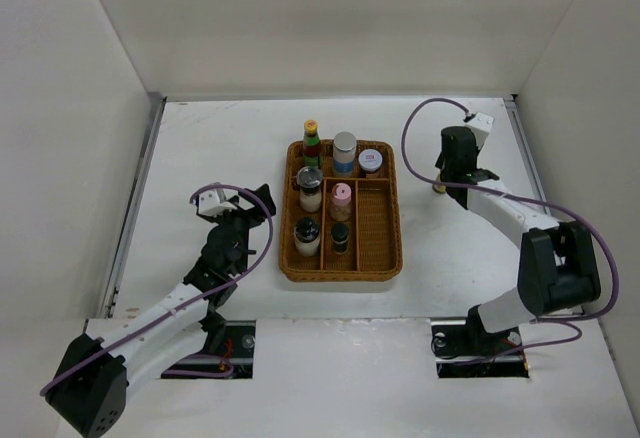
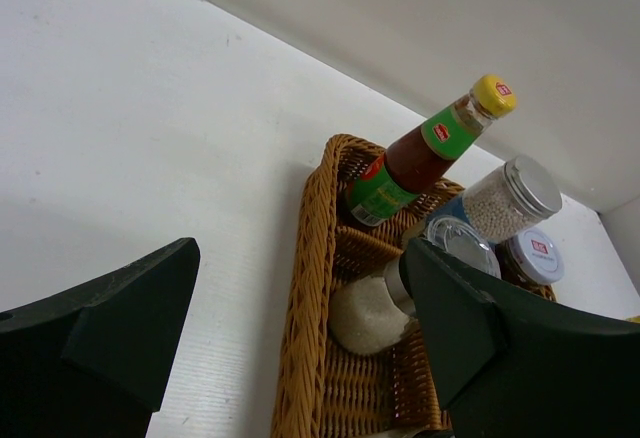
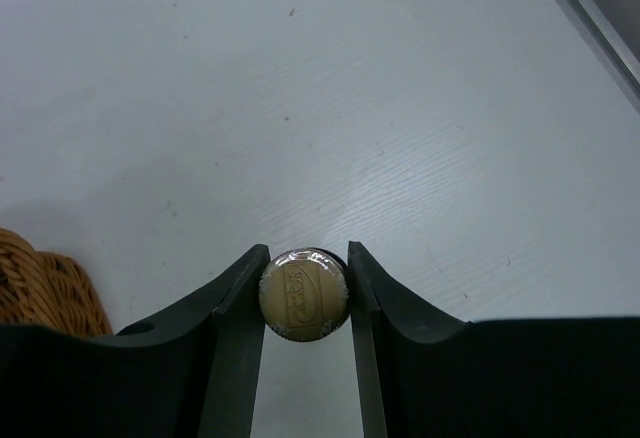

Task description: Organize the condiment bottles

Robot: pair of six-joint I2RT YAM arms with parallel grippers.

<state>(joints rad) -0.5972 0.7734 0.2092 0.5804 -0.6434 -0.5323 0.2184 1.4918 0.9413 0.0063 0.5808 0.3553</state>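
Observation:
My right gripper [image 1: 446, 187] is shut on a small dark bottle with a yellow cap [image 3: 304, 293], standing on the white table right of the brown wicker tray [image 1: 385, 248]; one finger presses each side of the cap. The tray holds a green bottle with a yellow cap [image 1: 311, 142], a grey-lidded white jar [image 1: 344, 151], a low labelled jar [image 1: 371, 161], two dark-lidded clear shakers [image 1: 310, 188] [image 1: 307, 236], a pink-capped bottle [image 1: 342, 200] and a small dark bottle [image 1: 340, 237]. My left gripper [image 1: 252, 214] is open and empty just left of the tray.
White walls enclose the table on the left, back and right. In the left wrist view the tray's wicker rim [image 2: 305, 338] lies between my fingers, with the green bottle [image 2: 400, 163] and a shaker [image 2: 375, 308] behind it. The tray's corner [image 3: 40, 288] shows left of my right gripper.

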